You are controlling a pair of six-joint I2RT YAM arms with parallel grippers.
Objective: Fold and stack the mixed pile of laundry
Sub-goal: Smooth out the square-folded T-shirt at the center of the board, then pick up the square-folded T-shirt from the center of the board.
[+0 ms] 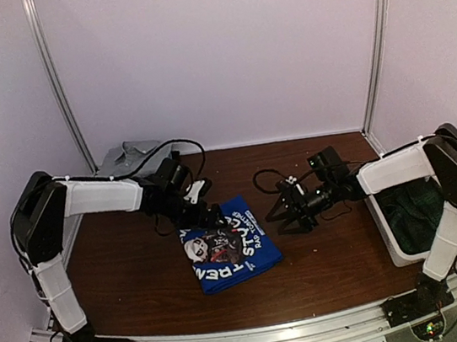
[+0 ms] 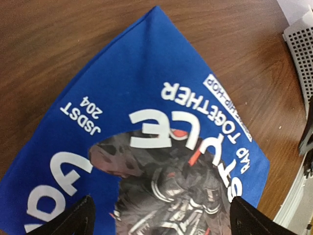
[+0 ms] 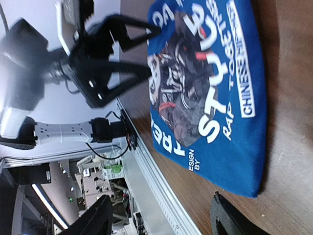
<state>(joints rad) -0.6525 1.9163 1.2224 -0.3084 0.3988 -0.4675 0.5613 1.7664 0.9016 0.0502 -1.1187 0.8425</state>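
**Blue shirt lies folded, both claws wide apart**

A royal-blue shirt (image 1: 227,254) lies flat on the brown bench (image 1: 133,278), in the middle, close to the front. It is folded into a neat square. On top you can see a dark picture and big white letters.

The left claw (image 1: 209,214) is over the far edge of the blue shirt. Its two black fingers (image 2: 80,218) stand wide apart, and between them there is only the print on the shirt. It holds nothing. I cannot tell if it touches the cloth.

The right claw (image 1: 280,219) is just beside the right edge of the blue shirt, over bare wood. Its fingers (image 3: 100,218) are apart too, with nothing between them.

A light grey shirt (image 1: 129,157) lies far back in the left corner of the bench, against the wall.

On the right side stands a white bin (image 1: 383,230). A dark green piece of cloth (image 1: 413,211) lies crumpled inside it. The right arm reaches over the bin.
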